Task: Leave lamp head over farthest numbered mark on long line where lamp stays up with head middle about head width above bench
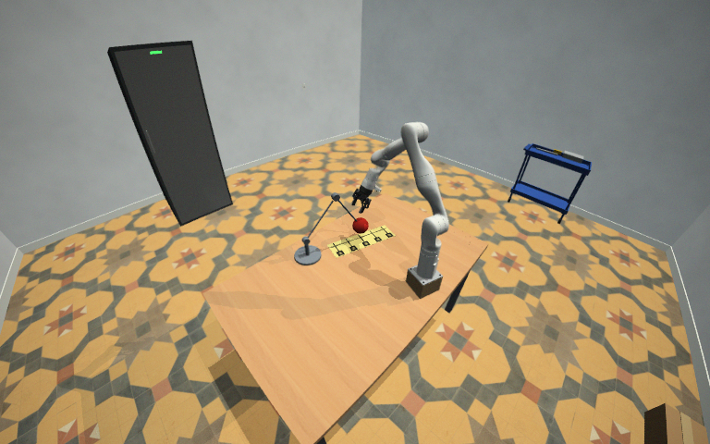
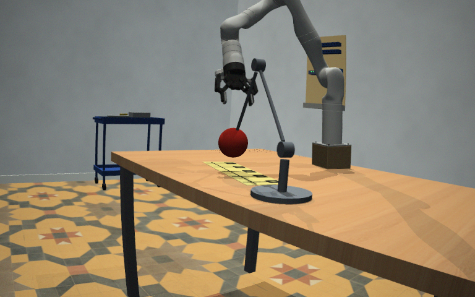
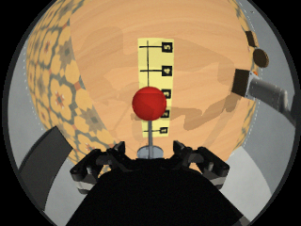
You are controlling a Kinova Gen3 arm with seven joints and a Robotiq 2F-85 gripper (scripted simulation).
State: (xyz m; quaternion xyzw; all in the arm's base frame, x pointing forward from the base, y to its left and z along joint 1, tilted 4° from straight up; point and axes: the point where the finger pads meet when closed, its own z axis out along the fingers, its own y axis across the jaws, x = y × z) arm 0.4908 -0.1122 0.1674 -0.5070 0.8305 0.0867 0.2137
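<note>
The lamp has a grey round base (image 1: 307,255) on the wooden bench, two thin grey arms with an elbow joint (image 1: 335,196) and a red ball head (image 1: 360,225). The head hangs a little above the yellow strip of numbered marks (image 1: 361,240); in the wrist view the head (image 3: 150,104) covers the strip (image 3: 156,82) between its near marks. My gripper (image 1: 362,203) is open and empty above the head, beside the lamp's upper arm. In the side view the gripper (image 2: 235,94) stands well above the head (image 2: 232,142), its fingers apart.
The robot's base block (image 1: 423,281) stands on the bench at the right of the strip. A blue cart (image 1: 548,178) is by the far wall and a dark door panel (image 1: 170,129) leans at the left wall.
</note>
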